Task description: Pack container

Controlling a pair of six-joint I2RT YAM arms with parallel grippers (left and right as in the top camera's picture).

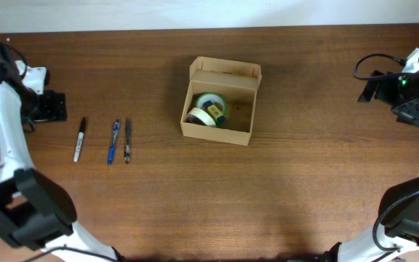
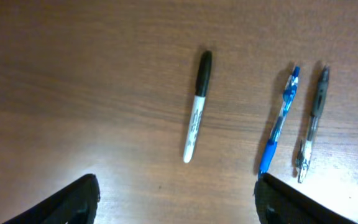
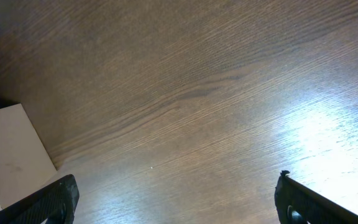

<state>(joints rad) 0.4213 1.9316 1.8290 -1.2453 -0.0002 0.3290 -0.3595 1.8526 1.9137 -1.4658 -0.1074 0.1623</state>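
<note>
One container [image 1: 215,134] seemingly midway: left gripper [image 1: 52,107], right gripper [image 1: 412,109].

Even overhead light falls on your worktop [image 1: 289,189], dimming toward 12 o'clock; the container [image 1: 217,136] throws only a faint shadow. Your left wrist view is soft, with white glare at 8 o'clock; your right wrist view flares at 4 o'clock.

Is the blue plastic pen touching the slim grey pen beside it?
Apart. The left wrist view shows a clear gap between the blue plastic pen and the slim grey pen.
</note>
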